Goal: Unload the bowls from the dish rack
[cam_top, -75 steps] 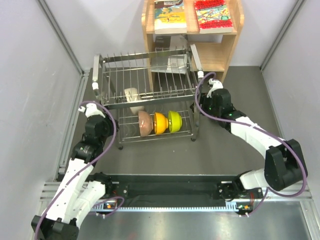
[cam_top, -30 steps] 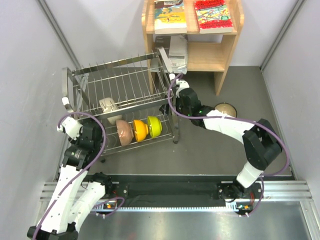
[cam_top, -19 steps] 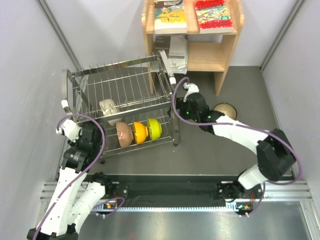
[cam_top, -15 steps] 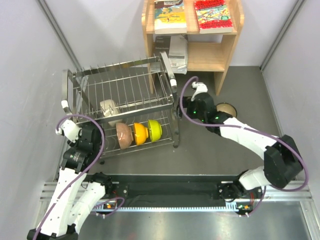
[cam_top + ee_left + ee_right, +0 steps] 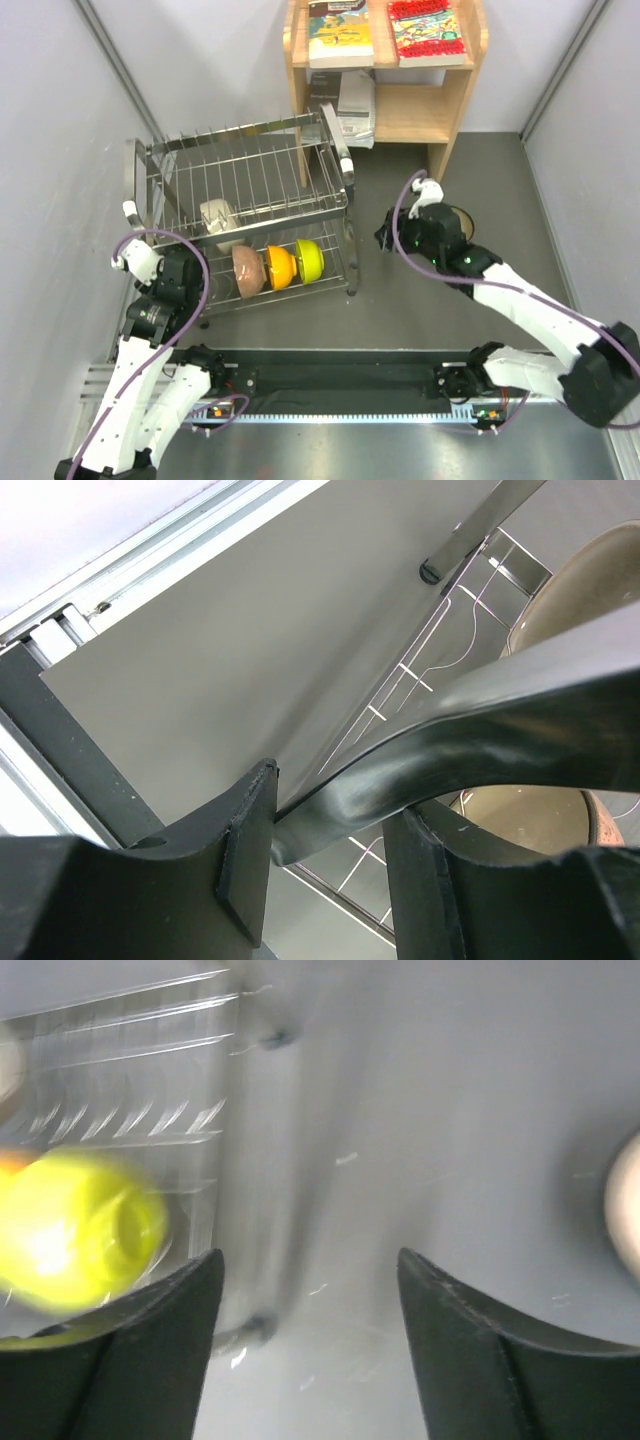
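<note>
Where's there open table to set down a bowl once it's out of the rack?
Bare table lies between the dish rack and the arm bases, and right of the bookshelf toward the wall. Crowded: left of the rack, where the left end effector grips its handle, and around the right end effector, beside a bowl on the table.

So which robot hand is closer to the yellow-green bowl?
Right. The right gripper is open just past the right end of the dish rack, near the yellow-green bowl. The left gripper clamps the rack's handle at the opposite end.
</note>
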`<control>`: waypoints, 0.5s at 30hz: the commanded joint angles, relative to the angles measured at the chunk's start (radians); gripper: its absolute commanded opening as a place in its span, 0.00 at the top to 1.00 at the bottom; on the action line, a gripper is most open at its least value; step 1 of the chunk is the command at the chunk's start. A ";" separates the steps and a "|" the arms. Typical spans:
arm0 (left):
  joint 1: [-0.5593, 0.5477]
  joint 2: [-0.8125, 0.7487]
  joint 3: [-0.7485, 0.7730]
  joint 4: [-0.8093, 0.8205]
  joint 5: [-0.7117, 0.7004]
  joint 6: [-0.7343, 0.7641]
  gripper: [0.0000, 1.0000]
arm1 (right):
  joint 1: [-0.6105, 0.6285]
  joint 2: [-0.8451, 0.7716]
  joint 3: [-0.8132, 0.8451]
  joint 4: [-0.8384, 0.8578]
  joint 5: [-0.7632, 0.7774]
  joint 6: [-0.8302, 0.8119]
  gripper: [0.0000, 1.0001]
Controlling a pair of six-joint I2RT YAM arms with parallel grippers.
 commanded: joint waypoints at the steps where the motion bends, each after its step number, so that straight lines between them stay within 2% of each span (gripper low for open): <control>1: 0.014 0.005 0.009 0.134 -0.105 0.022 1.00 | 0.174 -0.197 -0.035 -0.062 0.066 0.009 0.37; 5: 0.014 0.010 0.002 0.151 -0.090 0.025 1.00 | 0.210 -0.383 -0.087 -0.107 0.068 0.058 0.50; 7: 0.014 0.010 -0.003 0.164 -0.076 0.026 1.00 | 0.219 -0.405 -0.106 -0.107 0.054 0.067 0.53; 10: 0.014 0.015 -0.007 0.167 -0.062 0.017 1.00 | 0.247 -0.362 -0.116 -0.069 0.032 0.060 0.37; 12: 0.014 0.015 -0.012 0.171 -0.056 0.016 1.00 | 0.280 -0.284 -0.113 -0.039 0.040 0.060 0.35; 15: 0.014 0.013 -0.008 0.164 -0.059 0.019 1.00 | 0.343 -0.198 -0.089 0.011 0.073 0.060 0.27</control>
